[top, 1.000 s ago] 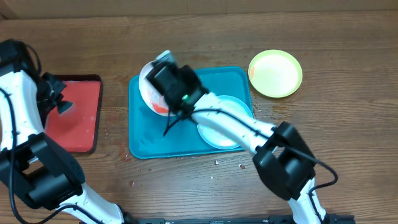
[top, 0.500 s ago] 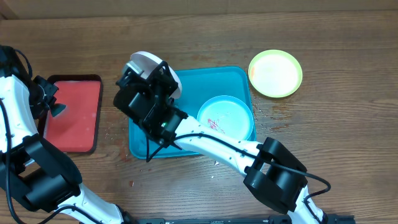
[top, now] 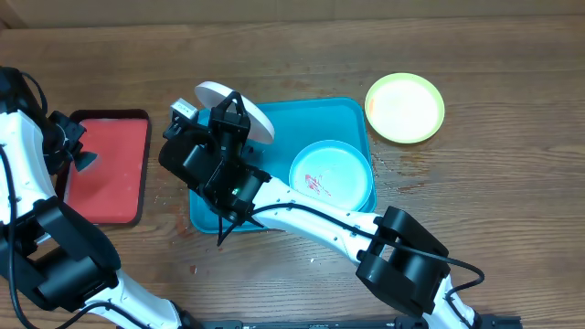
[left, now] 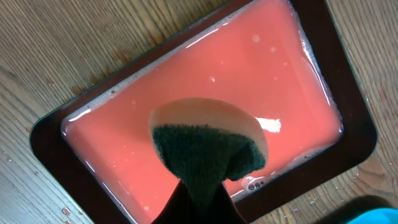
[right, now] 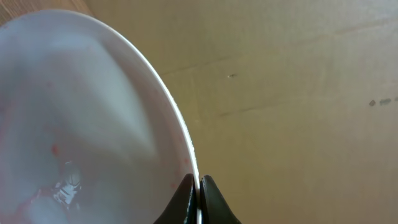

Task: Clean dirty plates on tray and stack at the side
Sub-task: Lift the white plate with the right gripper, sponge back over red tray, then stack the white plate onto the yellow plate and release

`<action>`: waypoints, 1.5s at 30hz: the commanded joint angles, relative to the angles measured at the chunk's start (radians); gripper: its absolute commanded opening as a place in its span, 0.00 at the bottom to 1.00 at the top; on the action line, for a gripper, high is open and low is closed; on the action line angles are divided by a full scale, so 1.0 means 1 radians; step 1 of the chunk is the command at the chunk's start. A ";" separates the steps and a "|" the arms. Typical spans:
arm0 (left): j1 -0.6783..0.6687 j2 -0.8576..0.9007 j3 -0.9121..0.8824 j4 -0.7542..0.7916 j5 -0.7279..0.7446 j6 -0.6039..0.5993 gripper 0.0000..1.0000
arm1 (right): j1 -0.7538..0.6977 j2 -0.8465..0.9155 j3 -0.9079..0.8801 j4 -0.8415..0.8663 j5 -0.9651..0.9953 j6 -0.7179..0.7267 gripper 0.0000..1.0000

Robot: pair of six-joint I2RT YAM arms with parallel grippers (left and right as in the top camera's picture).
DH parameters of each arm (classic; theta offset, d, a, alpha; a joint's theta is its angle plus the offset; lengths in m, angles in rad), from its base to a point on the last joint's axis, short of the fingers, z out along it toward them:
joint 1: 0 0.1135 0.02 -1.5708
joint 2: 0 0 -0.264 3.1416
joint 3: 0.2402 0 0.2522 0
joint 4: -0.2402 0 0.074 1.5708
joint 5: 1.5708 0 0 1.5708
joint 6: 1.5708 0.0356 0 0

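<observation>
1. The right claw (right: 198, 190) is clamped on the thin rim of the white plate (right: 81, 124). The plate is lifted and tilted on edge, with its bowl spreading out to the left of the fingers in the wrist view. Faint red smears and a wet sheen show low on its inner face.
2. The left claw (left: 199, 193) is closed on a sponge (left: 205, 146), dark scouring side towards the camera. Directly beneath this claw lies the red tray (left: 46, 135), filled with pinkish liquid.
3. The teal tray (top: 320, 119) lies below and to the right of the right claw. The mint plate (top: 331, 178) rests flat in it with a red smear. The yellow-green plate (top: 405, 108) sits on the desk (top: 494, 201) beyond the tray's far right corner, well apart from both claws.
4. Handling, as a judgement: the plates look light, stiff plastic and are unlikely to break. A wet rim pinched at one point may slip or swing.
5. A hold deeper over the rim, clear of the smear, would probably steady the plate against the sponge's push.
6. The flat mint plate offers only its raised edge, so it probably needs taking there.
</observation>
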State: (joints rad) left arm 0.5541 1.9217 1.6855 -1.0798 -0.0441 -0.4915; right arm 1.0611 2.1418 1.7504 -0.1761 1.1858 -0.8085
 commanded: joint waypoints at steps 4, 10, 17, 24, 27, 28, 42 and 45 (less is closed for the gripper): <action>0.002 -0.018 -0.013 0.003 0.012 0.005 0.04 | -0.063 -0.043 0.029 -0.272 -0.298 0.365 0.04; 0.002 -0.018 -0.013 0.003 0.013 0.005 0.04 | -0.127 -0.095 0.035 -0.173 -0.072 0.529 0.04; 0.002 -0.018 -0.013 -0.001 0.012 0.005 0.04 | -0.315 -0.285 0.035 -0.352 -0.399 0.838 0.04; 0.002 -0.018 -0.013 0.003 0.028 0.005 0.04 | -0.680 -0.296 0.034 -0.628 -0.969 1.103 0.04; 0.002 -0.018 -0.013 0.004 0.038 0.005 0.04 | -0.814 -0.272 0.021 -0.697 -1.055 1.172 0.04; 0.002 -0.018 -0.013 0.005 0.037 0.005 0.04 | -0.856 -0.266 0.012 -0.716 -1.065 1.193 0.04; 0.002 -0.018 -0.013 0.006 0.038 0.005 0.04 | -1.130 -0.142 -0.132 -0.708 -1.166 1.257 0.04; 0.002 -0.018 -0.014 0.006 0.037 0.005 0.04 | -1.125 -0.110 -0.134 -0.705 -1.166 1.258 0.04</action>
State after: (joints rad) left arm 0.5541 1.9217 1.6814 -1.0767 -0.0181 -0.4911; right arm -0.0757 2.0075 1.6203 -0.8898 0.0563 0.4374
